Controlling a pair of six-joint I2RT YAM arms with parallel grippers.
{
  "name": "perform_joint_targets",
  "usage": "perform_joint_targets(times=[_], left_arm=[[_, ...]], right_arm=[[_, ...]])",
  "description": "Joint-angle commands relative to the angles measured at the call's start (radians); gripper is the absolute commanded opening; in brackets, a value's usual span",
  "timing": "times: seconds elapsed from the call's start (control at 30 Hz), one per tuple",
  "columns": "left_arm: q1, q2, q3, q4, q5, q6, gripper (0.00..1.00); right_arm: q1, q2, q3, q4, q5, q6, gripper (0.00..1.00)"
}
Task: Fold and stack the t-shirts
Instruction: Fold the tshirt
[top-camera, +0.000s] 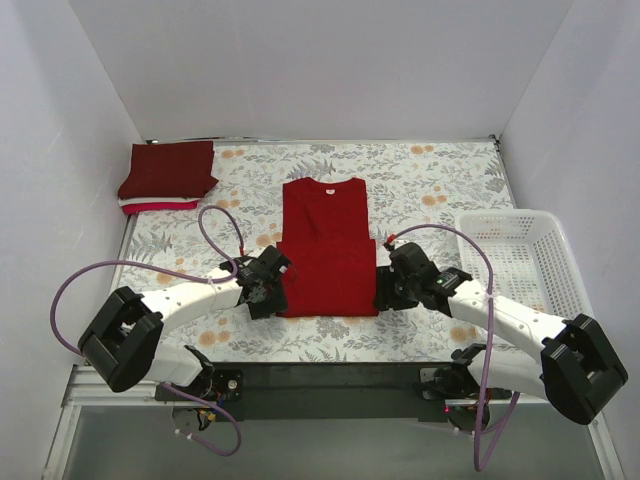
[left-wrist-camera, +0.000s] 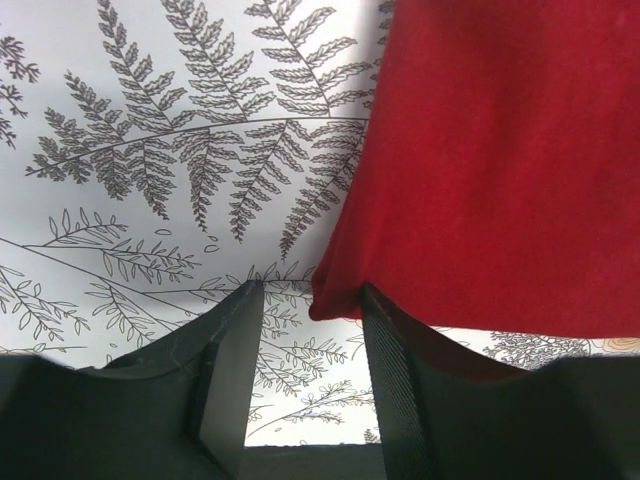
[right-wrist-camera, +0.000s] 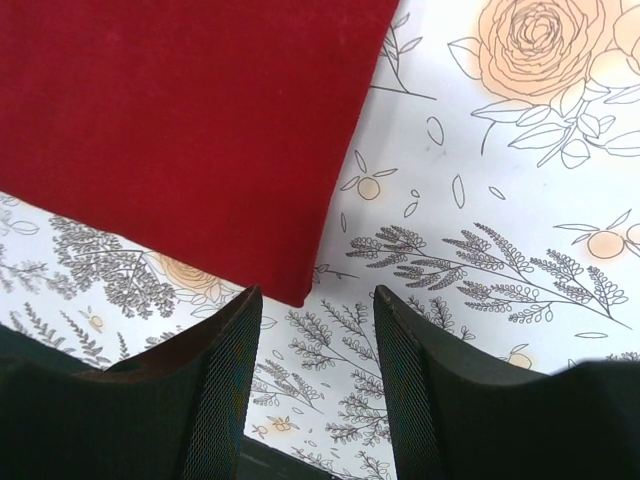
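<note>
A bright red t-shirt (top-camera: 325, 240) lies flat in the middle of the floral tablecloth, sleeves folded in and its lower part folded up. My left gripper (top-camera: 268, 290) is open at the shirt's near left corner (left-wrist-camera: 335, 300); that corner lies just ahead of the fingertips (left-wrist-camera: 240, 310). My right gripper (top-camera: 392, 288) is open at the near right corner (right-wrist-camera: 300, 290), which lies just ahead of its left finger (right-wrist-camera: 225, 340). A folded dark maroon t-shirt (top-camera: 168, 168) tops a stack at the far left, over thin white and pinkish-red layers (top-camera: 158, 206).
A white plastic lattice basket (top-camera: 520, 262) stands at the right edge of the table. White walls close in the table at the back and both sides. Purple cables loop from both arms.
</note>
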Motion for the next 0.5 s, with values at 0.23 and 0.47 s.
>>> perform_joint_targets(times=[0.23,0.47], left_arm=[[-0.056,0.039,-0.003,0.013,-0.037,-0.036,0.20],[-0.076,0.041,-0.018,0.016,-0.032,-0.041,0.00]], right_arm=[[0.080,0.093,0.047,-0.037,0.120,0.063,0.55],[0.131,0.164,0.092,-0.049,0.147,0.085,0.53]])
